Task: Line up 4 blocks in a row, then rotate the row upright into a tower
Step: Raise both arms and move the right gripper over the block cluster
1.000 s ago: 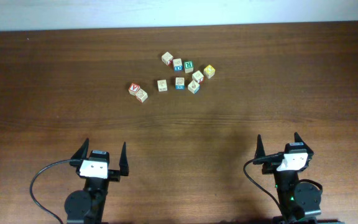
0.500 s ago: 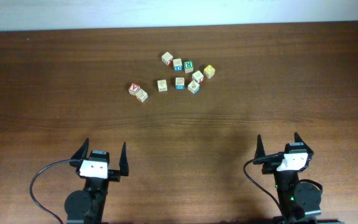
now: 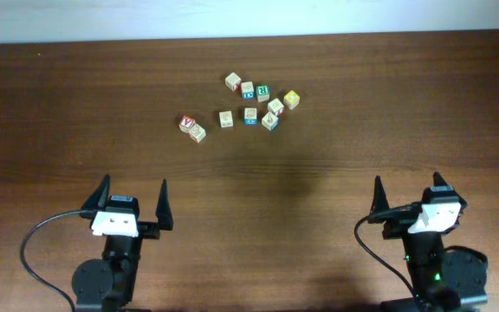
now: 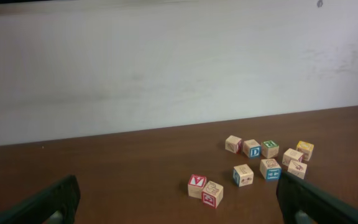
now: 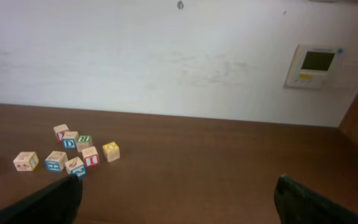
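Cluster of small wooden alphabet cubes [image 3: 250, 114] at 12 o'clock on a dark wooden table [image 3: 362, 130].
At 7 and 5 o'clock, left gripper [image 3: 134, 184] and right gripper [image 3: 407, 180] gape open, well apart from them; white wall [image 5: 166, 56] behind.

table [image 3: 362, 104]: dark brown woodgrain, slight sheen | wall [image 4: 166, 62]: plain white, a bit scuffed, along the table's 12 o'clock edge | control panel [image 5: 316, 65]: small white box w/ screen, 2 o'clock on the wall | light: soft, even
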